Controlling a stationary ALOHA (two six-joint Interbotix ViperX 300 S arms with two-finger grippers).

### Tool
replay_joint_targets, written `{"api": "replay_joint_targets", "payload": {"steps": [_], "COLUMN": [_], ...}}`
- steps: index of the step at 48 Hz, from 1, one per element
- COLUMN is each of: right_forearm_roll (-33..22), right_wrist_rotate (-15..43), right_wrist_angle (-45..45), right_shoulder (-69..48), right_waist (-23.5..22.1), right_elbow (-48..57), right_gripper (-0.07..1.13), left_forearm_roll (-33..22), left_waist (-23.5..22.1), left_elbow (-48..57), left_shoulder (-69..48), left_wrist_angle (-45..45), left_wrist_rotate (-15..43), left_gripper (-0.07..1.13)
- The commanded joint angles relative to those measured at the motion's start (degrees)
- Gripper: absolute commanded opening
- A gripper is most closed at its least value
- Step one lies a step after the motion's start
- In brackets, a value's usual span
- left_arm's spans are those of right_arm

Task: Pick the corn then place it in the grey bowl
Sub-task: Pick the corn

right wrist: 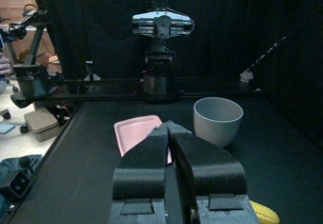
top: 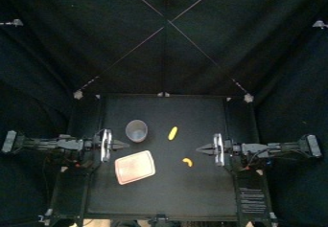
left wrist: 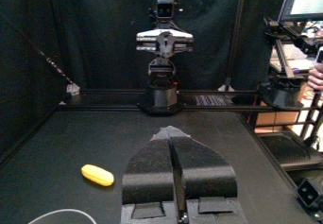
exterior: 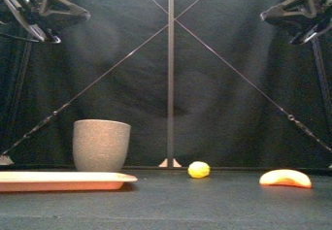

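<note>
1. Yellow corn (top: 174, 132) is to be picked first. The right gripper (right wrist: 171, 128) is judged the better choice, since a reach from the left would have to pass the grey bowl (top: 137, 129).
2. Both it and the left gripper (left wrist: 173, 135) are seen clenched on nothing, so the jaws must be spread before any descent.
3. The cob should be taken across its short width, jaws square to its length, so that it is not rolled along the bench (top: 167, 197).
4. The orange crescent toy (top: 189, 161) nearer the front should not be mistaken for it.
5. The corn lies flat on the bench just beside the grey bowl, on the bowl's right, between the two grippers and a little behind them. It is touched by neither, both being raised well above it.
</note>
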Motion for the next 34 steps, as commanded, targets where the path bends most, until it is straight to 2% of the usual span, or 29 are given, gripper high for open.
{"api": "replay_joint_targets", "payload": {"steps": [1, 6, 11, 19, 25, 34], "right_forearm_roll": [0.6, 0.4, -1.3, -10.9, -16.4, -16.7], "right_wrist_rotate": [0.3, 0.2, -0.4, -0.1, 0.7, 1.1], "right_wrist_angle": [0.4, 2.8, 5.9, 12.2, 20.2, 28.2], "right_shoulder": [3.4, 9.8, 17.7, 27.5, 34.9, 44.1], "right_waist": [-3.3, -8.2, -12.3, -13.1, -12.8, -13.4], "right_elbow": [-0.6, -1.4, -5.3, -13.4, -19.1, -25.0], "right_gripper": [0.03, 0.04, 0.05, 0.13, 0.34, 0.78], "left_forearm_roll": [-0.1, -0.1, -0.2, -0.1, 0.0, 0.0], "left_waist": [1.5, 2.2, 2.5, 2.5, 2.5, 2.5], "left_elbow": [0.2, 0.4, 0.5, 0.7, 0.7, 0.8], "left_shoulder": [-0.3, -0.4, -0.5, -0.6, -0.7, -0.7], "left_wrist_angle": [-0.7, -0.7, -0.7, -0.6, -0.4, -0.4], "left_wrist_rotate": [0.1, 0.1, 0.1, 0.1, 0.1, 0.1], "left_gripper": [0.06, 0.00, 0.00, 0.00, 0.00, 0.00]}}
